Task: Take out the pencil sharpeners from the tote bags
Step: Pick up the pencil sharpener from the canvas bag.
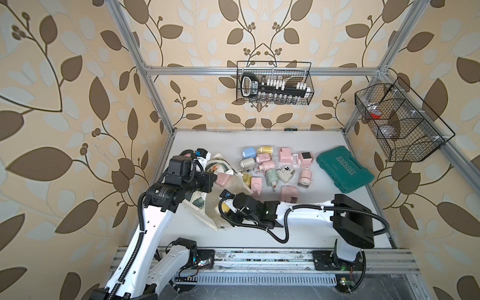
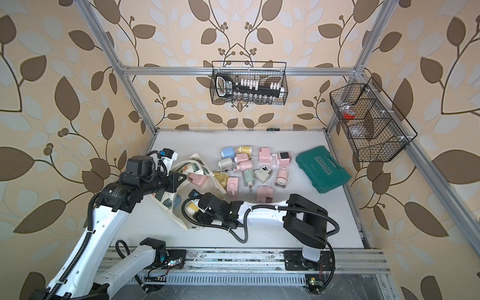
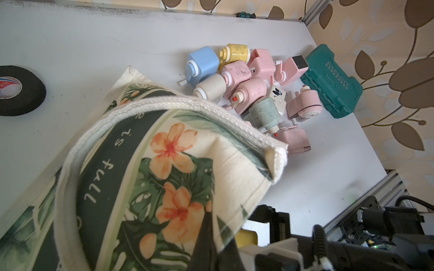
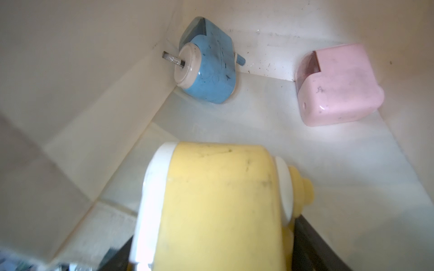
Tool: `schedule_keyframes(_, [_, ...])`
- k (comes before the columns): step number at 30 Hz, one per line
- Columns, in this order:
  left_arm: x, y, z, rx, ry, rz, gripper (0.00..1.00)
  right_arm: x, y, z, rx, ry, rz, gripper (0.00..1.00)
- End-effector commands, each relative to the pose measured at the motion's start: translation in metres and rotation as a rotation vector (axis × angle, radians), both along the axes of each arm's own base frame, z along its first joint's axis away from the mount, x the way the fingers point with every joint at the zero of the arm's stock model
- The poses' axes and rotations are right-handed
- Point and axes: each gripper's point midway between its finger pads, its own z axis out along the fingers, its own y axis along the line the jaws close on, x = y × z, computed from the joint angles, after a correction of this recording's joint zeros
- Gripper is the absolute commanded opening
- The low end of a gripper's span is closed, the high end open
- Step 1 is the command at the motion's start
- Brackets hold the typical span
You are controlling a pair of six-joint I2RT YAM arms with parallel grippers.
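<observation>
The tote bag (image 1: pixel 201 205) lies open at the table's front left, its flower print facing up in the left wrist view (image 3: pixel 164 164). My left gripper (image 3: pixel 207 225) is shut on the bag's cloth near the rim and holds it up. My right gripper (image 4: pixel 213 253) reaches inside the bag, shut on a yellow pencil sharpener (image 4: pixel 216 199), which also shows in a top view (image 1: pixel 225 207). Deeper inside lie a blue sharpener (image 4: pixel 209 68) and a pink one (image 4: pixel 338 86). Several pastel sharpeners (image 1: pixel 270 168) lie piled on the table beside the bag.
A teal EXPLOIT case (image 1: pixel 345 172) lies right of the pile. A roll of black tape (image 3: pixel 21 90) sits on the table beyond the bag. Two black wire baskets hang above, one on the back rail (image 1: pixel 275 83) and one on the right rail (image 1: pixel 400 122).
</observation>
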Motion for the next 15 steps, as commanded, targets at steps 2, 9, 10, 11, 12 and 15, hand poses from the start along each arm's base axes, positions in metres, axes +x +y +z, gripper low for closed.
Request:
schedule_keyframes(2, [0.001, -0.002, 0.01, -0.008, -0.052, -0.018, 0.0, -0.015, -0.017, 0.038, 0.092, -0.028, 0.038, 0.53])
schedule_keyframes(9, [0.0, -0.001, 0.013, -0.007, -0.059, -0.015, 0.0, -0.023, -0.078, 0.068, 0.097, -0.069, -0.03, 0.53])
schedule_keyframes(10, [0.0, -0.001, 0.013, -0.008, -0.057, -0.015, 0.0, -0.021, -0.087, 0.07, 0.094, -0.08, -0.053, 0.54])
schedule_keyframes(11, [0.0, -0.002, 0.013, -0.008, -0.058, -0.016, 0.0, -0.018, -0.099, 0.069, 0.084, -0.085, -0.082, 0.55])
schedule_keyframes(12, [0.0, -0.001, 0.013, -0.008, -0.058, -0.015, 0.0, -0.014, -0.11, 0.069, 0.081, -0.082, -0.107, 0.55])
schedule_keyframes(15, [0.002, 0.001, 0.012, 0.001, -0.058, 0.001, 0.0, 0.002, -0.142, 0.055, 0.067, -0.045, -0.213, 0.55])
